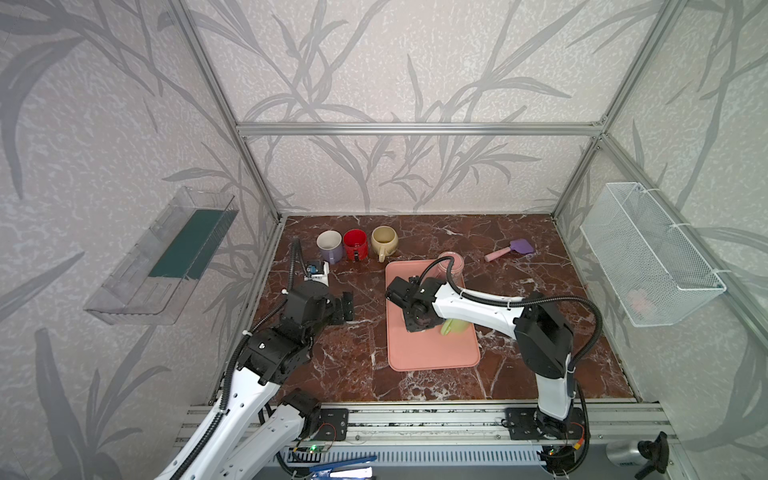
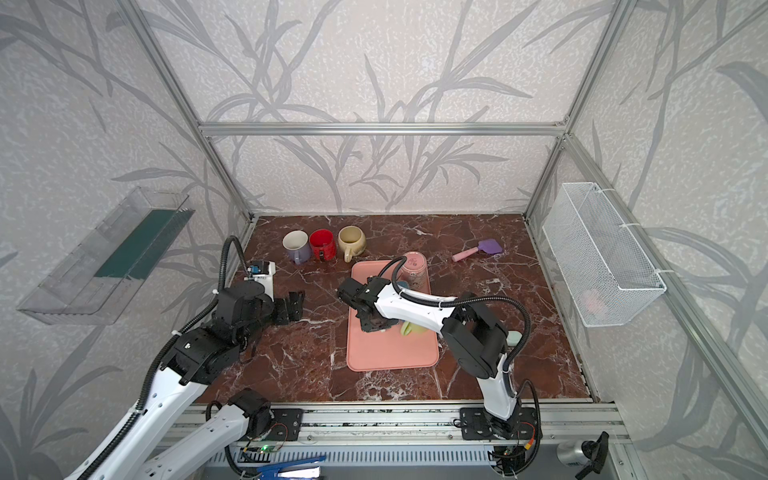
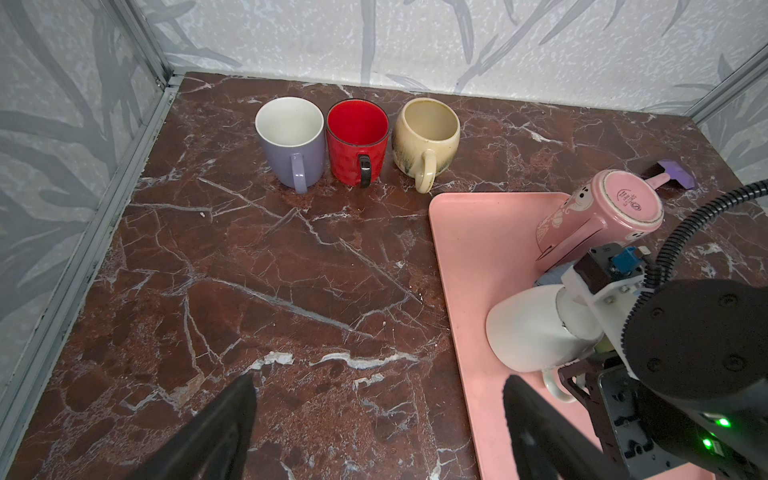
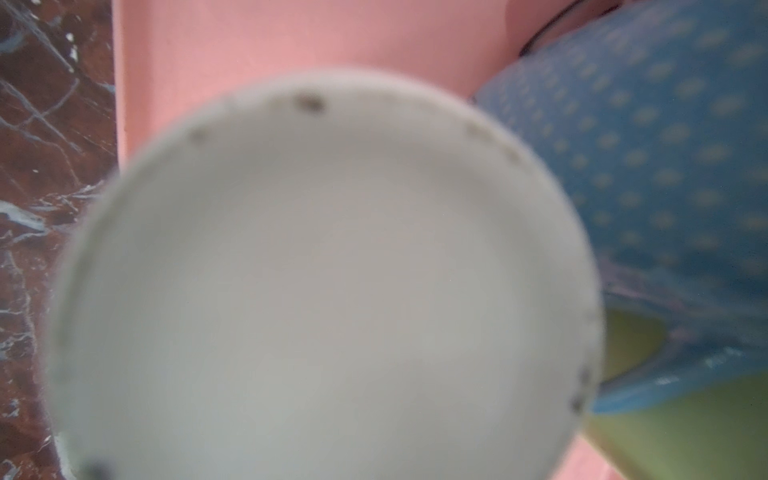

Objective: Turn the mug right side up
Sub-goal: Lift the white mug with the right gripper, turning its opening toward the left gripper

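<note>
A white mug (image 3: 528,328) stands upside down on the pink tray (image 3: 469,249), and its flat base (image 4: 324,270) fills the right wrist view. My right gripper (image 3: 575,380) reaches down at its side, shut on the mug's handle (image 3: 555,388). In both top views the gripper (image 1: 417,324) (image 2: 376,324) hides this mug. An upside-down pink mug (image 1: 453,264), a blue dotted mug (image 4: 665,166) and a green mug (image 1: 453,326) share the tray. My left gripper (image 3: 378,382) (image 1: 347,307) hovers open over the marble, left of the tray, holding nothing.
A purple mug (image 1: 330,246), a red mug (image 1: 356,243) and a cream mug (image 1: 384,241) stand upright in a row at the back left. A purple spatula (image 1: 511,249) lies back right. A wire basket (image 1: 648,253) hangs on the right wall and a clear bin (image 1: 162,257) on the left wall.
</note>
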Robot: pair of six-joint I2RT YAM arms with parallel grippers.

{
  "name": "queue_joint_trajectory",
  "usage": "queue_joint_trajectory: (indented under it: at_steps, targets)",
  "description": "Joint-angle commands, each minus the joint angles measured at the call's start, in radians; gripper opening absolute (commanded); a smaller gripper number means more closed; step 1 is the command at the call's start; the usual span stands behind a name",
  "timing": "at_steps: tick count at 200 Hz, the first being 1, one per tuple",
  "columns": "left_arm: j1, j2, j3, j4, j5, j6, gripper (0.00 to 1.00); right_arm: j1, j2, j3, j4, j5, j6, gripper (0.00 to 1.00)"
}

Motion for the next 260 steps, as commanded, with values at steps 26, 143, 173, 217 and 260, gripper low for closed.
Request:
queue_joint_trajectory:
  at_steps: [26, 143, 173, 217, 260]
  targets:
    - [0.0, -0.004, 0.019, -0.029, -0.012, 0.002, 0.91, -0.005, -0.011, 0.018, -0.012, 0.012, -0.038, 0.0]
    - [0.009, 0.035, 0.014, -0.002, 0.035, -0.019, 0.91, -0.031, -0.196, -0.132, 0.236, -0.173, -0.21, 0.0]
    - [0.011, 0.049, 0.016, 0.006, 0.045, -0.03, 0.91, -0.048, -0.238, -0.178, 0.293, -0.227, -0.231, 0.0]
    - [0.016, 0.035, -0.006, 0.061, 0.107, -0.029, 0.91, -0.094, -0.34, -0.287, 0.418, -0.329, -0.255, 0.0]
    - [0.03, -0.017, -0.072, 0.218, 0.311, -0.07, 0.93, -0.17, -0.457, -0.404, 0.567, -0.438, -0.268, 0.0]
